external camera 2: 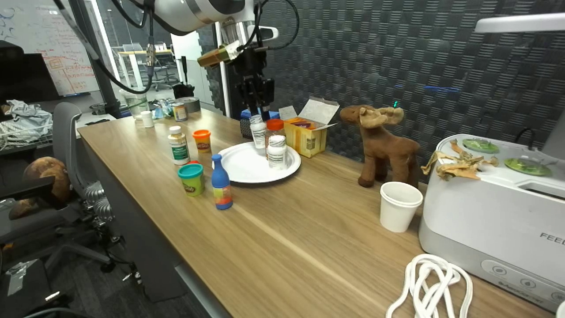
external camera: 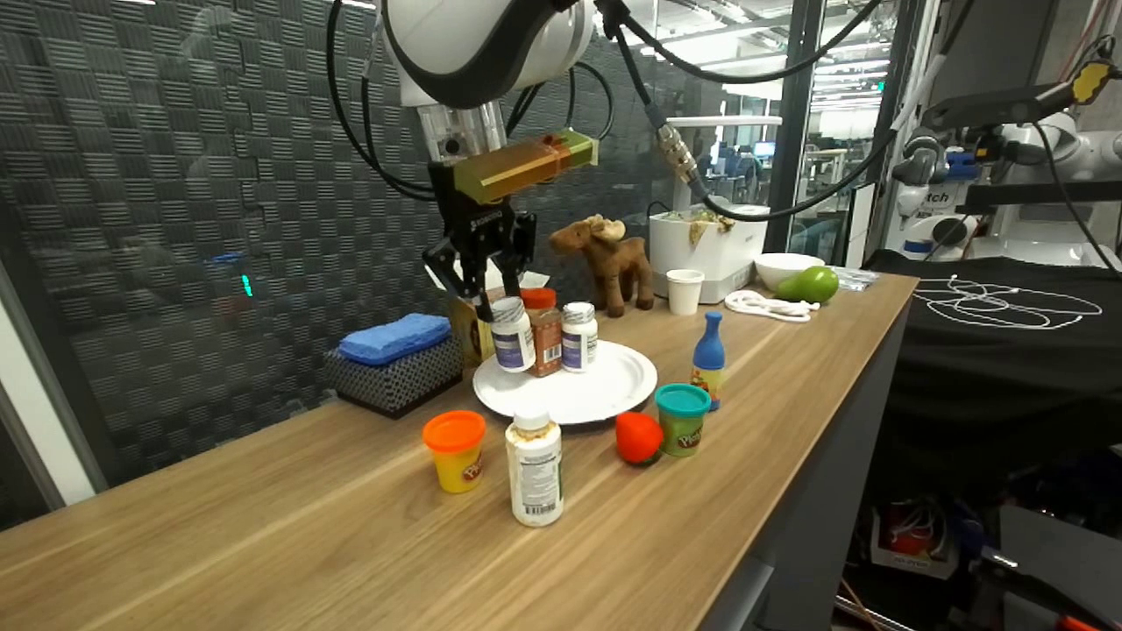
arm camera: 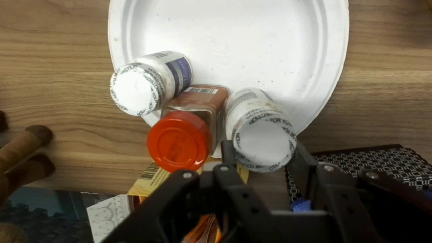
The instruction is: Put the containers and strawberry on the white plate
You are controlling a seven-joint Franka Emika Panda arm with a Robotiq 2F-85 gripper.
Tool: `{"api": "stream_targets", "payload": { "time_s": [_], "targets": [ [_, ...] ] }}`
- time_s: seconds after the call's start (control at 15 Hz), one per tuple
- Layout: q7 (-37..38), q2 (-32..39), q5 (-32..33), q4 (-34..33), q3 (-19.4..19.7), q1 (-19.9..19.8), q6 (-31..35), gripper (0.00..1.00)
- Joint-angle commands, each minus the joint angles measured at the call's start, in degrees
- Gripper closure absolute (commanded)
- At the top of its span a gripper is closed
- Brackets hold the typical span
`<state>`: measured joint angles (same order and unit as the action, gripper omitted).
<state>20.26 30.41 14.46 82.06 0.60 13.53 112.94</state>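
My gripper (arm camera: 265, 151) is shut on a white-lidded jar (external camera: 513, 342), a finger on each side of its lid. That jar leans slightly over the white plate (external camera: 605, 386); whether its base touches the plate I cannot tell. Beside it on the plate stand the red-capped brown bottle (arm camera: 199, 101) and another white-lidded jar (arm camera: 168, 72). Off the plate, on the table, are the orange cup (external camera: 456, 451), the white pill bottle (external camera: 535, 473), the strawberry (external camera: 638, 436), the teal tub (external camera: 682, 422) and the blue bottle (external camera 2: 220, 181). The teal tub mostly hides the strawberry in an exterior view.
Close behind the plate stand an opened yellow box (external camera 2: 305, 137) and a black patterned box (external camera: 394, 372) with a blue cloth (external camera: 394, 335) on top. A plush moose (external camera 2: 388, 145), paper cups (external camera 2: 399, 207), a white appliance (external camera 2: 499, 212) and a white cord (external camera 2: 430, 282) lie further along.
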Motion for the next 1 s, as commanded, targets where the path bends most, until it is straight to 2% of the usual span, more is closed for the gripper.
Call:
{"api": "stream_targets", "payload": {
  "time_s": [0.0,0.33,0.93],
  "targets": [
    [-1.8,-0.1,-1.7,0.7,-0.9,-1.4,3.2,0.81],
    [-5.5,2.2,-4.4,0.7,-1.9,-2.7,7.6,0.81],
    [-9.7,1.7,-6.3,1.4,-3.1,-2.9,9.2,0.81]
  ]
}}
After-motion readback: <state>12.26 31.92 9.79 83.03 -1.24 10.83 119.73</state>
